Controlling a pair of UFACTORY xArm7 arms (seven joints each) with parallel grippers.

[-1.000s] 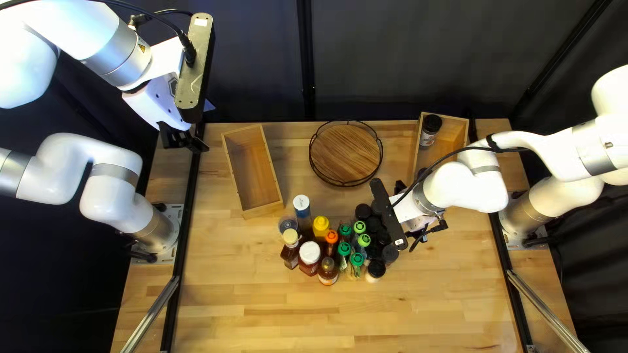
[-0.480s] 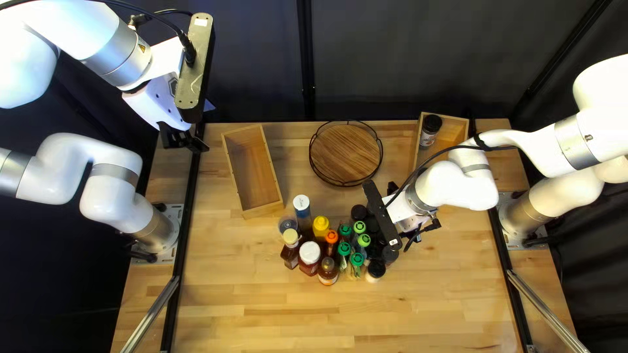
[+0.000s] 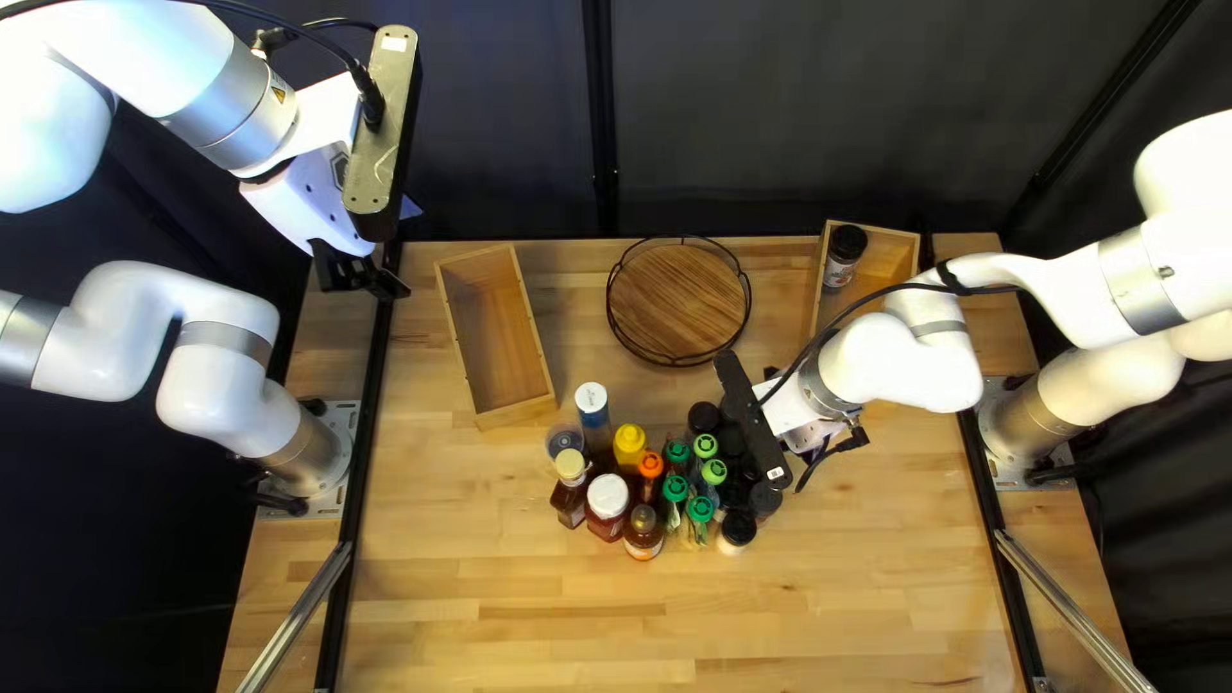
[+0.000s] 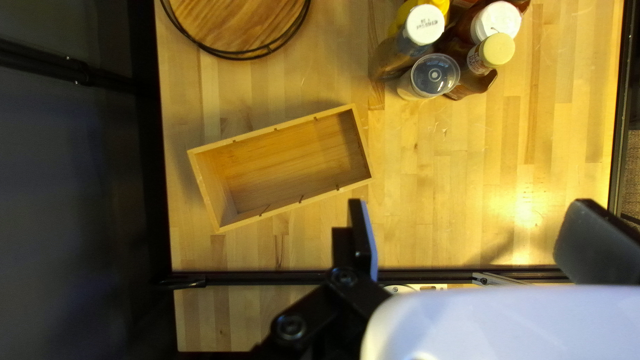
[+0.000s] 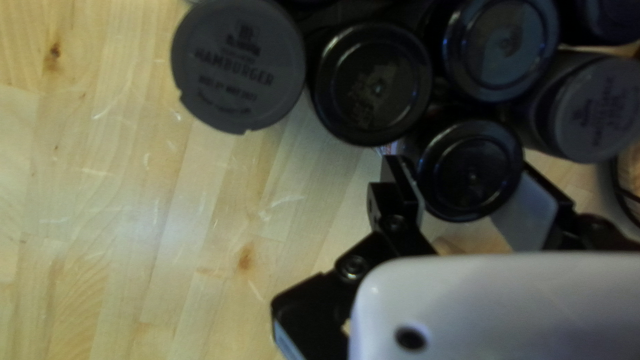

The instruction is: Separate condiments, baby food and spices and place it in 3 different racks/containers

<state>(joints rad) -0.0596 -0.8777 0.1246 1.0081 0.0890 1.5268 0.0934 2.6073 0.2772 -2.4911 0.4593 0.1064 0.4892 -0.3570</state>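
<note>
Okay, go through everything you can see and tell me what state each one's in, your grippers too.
Left end effector: open
Right end effector: closed on a black-capped jar
Left wooden box: empty
Round rack: empty
Right wooden box: holding a black-lidded shaker
White-lidded jar: upright, lid on
Yellow bottle: upright
Green-topped bottles: upright, caps on

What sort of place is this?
Probably a robotics lab or test cell: a left arm and a right arm are mounted at opposite sides of a wooden table, with a dark curtain behind it.
</note>
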